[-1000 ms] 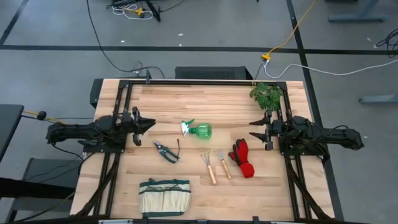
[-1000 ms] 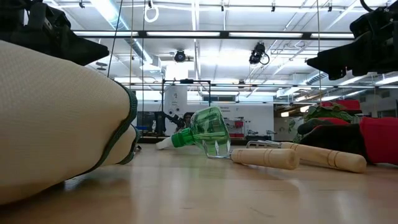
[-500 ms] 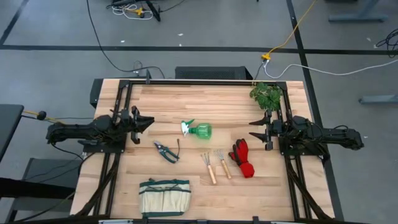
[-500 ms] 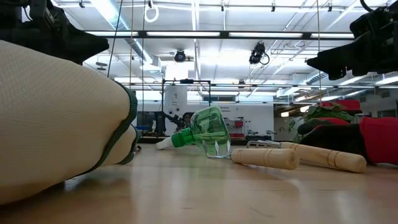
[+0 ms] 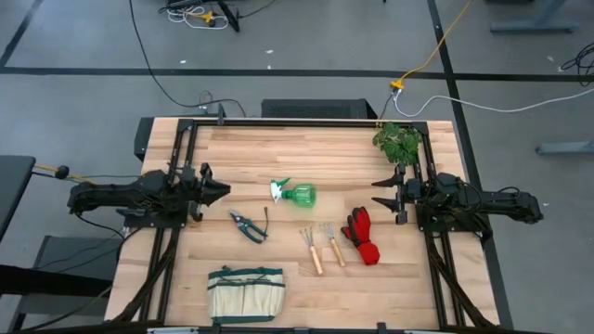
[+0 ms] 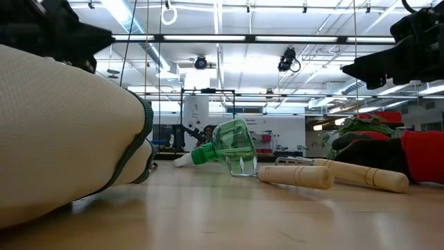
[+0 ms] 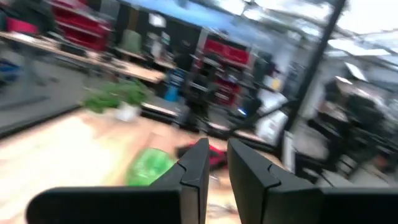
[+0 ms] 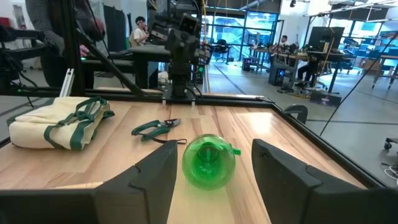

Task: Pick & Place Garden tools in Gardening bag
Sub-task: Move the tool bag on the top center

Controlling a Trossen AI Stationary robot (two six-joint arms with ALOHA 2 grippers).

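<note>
Evidently, step: nothing was yet picked; green plastic spray bottle (image 5: pixel 297 194) was seen lying mid-worktop (image 5: pixel 306 148).
Bag: beige canvas gardening bag (image 5: pixel 245 293) was set at the near edge.
Left gripper (image 5: pixel 221 191): nearly pressed together, empty.
Right gripper (image 5: pixel 379 195): spread, empty.
Next: a reach for one tool was judged needed.

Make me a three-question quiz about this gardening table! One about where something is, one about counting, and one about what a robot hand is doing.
1. Where does the gardening bag lie?
A. beside the plant
B. at the table's near edge, below the pruning shears
C. under the gloves

2. How many wooden-handled mini rakes are there?
A. one
B. two
C. four

3. How does the right gripper stand?
A. jaws open, holding nothing
B. clamped on the spray bottle
C. inside the bag

Answers:
1. B: the high view shows the bag alone at the bottom edge, below the shears.
2. B: two wooden handles lie side by side next to the red-and-black gloves.
3. A: its wrist view shows the jaws spread, with the green spray bottle lying farther off.
</note>
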